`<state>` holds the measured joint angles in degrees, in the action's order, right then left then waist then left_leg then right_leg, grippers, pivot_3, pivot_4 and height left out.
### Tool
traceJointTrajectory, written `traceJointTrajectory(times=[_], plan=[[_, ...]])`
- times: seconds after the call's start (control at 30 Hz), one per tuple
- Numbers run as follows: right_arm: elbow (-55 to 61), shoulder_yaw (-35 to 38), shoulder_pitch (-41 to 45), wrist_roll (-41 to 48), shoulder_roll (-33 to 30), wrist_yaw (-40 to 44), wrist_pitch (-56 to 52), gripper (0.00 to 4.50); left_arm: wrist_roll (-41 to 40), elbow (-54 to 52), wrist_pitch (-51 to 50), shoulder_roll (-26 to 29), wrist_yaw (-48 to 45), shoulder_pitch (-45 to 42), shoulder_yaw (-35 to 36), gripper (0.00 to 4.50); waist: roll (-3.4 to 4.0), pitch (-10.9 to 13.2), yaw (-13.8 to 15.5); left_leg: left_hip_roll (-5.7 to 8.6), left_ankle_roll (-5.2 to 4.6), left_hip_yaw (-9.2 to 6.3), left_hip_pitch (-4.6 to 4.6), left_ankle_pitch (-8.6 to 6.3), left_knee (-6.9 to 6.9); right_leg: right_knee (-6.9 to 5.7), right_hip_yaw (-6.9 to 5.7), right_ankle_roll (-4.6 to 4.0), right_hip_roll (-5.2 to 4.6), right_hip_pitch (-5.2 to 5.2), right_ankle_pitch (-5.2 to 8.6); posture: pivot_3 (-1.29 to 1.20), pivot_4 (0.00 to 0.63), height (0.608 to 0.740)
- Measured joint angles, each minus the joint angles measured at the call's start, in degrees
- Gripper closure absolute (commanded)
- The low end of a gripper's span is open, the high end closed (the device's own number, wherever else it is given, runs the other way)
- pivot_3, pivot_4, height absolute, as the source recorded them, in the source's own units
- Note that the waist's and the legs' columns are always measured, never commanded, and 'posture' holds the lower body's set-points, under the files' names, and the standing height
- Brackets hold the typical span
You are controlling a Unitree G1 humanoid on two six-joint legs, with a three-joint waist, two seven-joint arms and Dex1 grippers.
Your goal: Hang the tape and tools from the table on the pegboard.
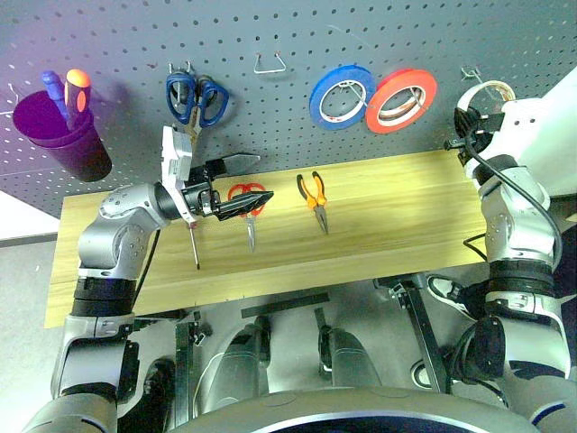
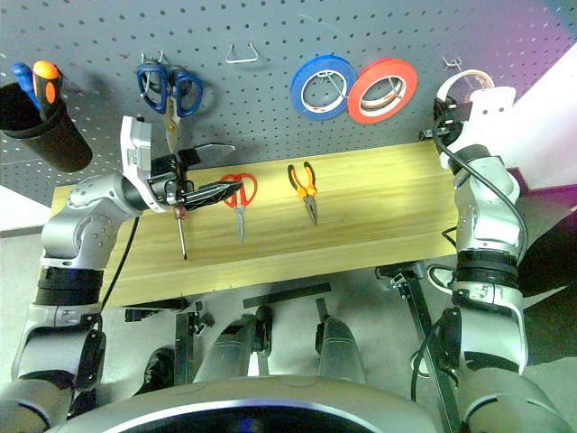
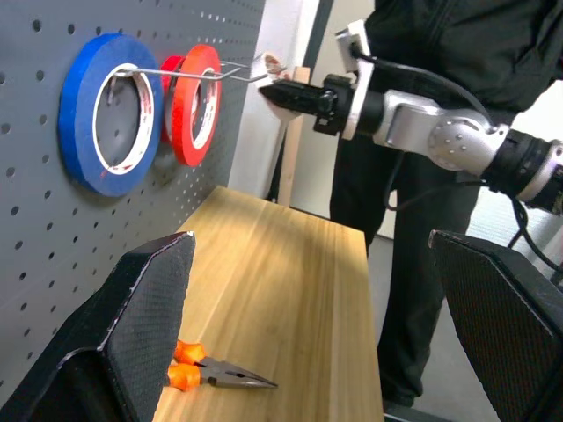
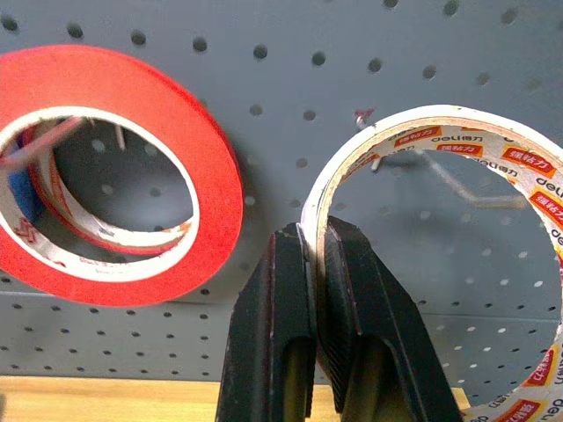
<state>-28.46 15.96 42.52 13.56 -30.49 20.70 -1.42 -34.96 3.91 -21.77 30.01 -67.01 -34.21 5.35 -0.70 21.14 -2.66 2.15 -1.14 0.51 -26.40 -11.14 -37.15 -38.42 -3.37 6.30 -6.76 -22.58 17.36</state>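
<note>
The right gripper [image 4: 315, 264] is clamped on the rim of the white tape [image 4: 422, 141], holding it up at the pegboard [image 1: 270, 27] with a wire hook [image 4: 457, 185] showing through the ring, right next to the red roll [image 4: 114, 176]. The tape's inner core reads "deli" in red. The left gripper [image 1: 236, 185] hovers wide apart over the desk [image 1: 388, 207], above the red scissors [image 1: 250, 212]. The pliers [image 1: 314, 198] and screwdriver [image 1: 194, 248] lie on the wood.
</note>
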Motion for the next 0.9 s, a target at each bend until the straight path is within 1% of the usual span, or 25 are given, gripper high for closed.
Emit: traceJointTrajectory(times=[0.33, 0.47, 0.77, 0.8, 0.9], plan=[[-14.2, -2.4, 7.6, -5.3, -0.7, -0.1, 8.1, 4.45, -0.1, -0.7, -0.5, 0.4, 0.8, 0.6, 0.0, 0.0, 0.0, 0.0, 0.1, 0.01, 0.0, 0.01, -0.01, 0.0, -0.01, 0.01, 0.0, 0.0, 0.0, 0.0, 0.0, -0.1, 0.281, 0.74], [-18.4, -2.5, 9.6, -5.8, -0.9, 0.1, 10.1, 3.29, -0.1, -1.4, -0.5, 0.4, 0.9, 1.3, 0.0, 0.0, 0.0, 0.0, 0.1, 0.0, 0.0, 0.01, 0.0, 0.0, -0.01, 0.0, 0.0, 0.0, 0.0, 0.0, 0.0, -0.09, 0.285, 0.74], [-21.9, -2.6, 10.1, -6.0, -1.0, 1.0, 12.1, 0.21, -0.1, -2.3, -0.8, 0.6, 1.2, 2.0, 0.0, 0.0, 0.0, 0.0, 0.1, 0.0, 0.01, 0.01, 0.0, 0.0, -0.01, 0.0, 0.0, 0.0, 0.0, 0.01, 0.0, -0.09, 0.289, 0.74], [-21.9, -2.6, 10.1, -6.0, -1.0, 1.1, 12.2, 0.05, -0.2, -2.3, -1.0, 0.6, 1.2, 2.0, 0.0, 0.0, 0.0, 0.0, 0.1, 0.0, 0.01, 0.01, 0.0, 0.0, -0.01, 0.0, 0.0, 0.0, 0.0, 0.01, 0.0, -0.09, 0.29, 0.74], [-21.9, -2.5, 10.1, -5.8, -1.0, 1.6, 12.2, 0.05, -0.2, -2.4, -1.4, 0.6, 1.2, 2.0, 0.0, 0.0, 0.0, 0.0, 0.1, 0.0, 0.01, 0.01, 0.0, 0.0, -0.01, 0.0, 0.0, 0.0, 0.0, 0.01, 0.0, -0.09, 0.293, 0.74]])
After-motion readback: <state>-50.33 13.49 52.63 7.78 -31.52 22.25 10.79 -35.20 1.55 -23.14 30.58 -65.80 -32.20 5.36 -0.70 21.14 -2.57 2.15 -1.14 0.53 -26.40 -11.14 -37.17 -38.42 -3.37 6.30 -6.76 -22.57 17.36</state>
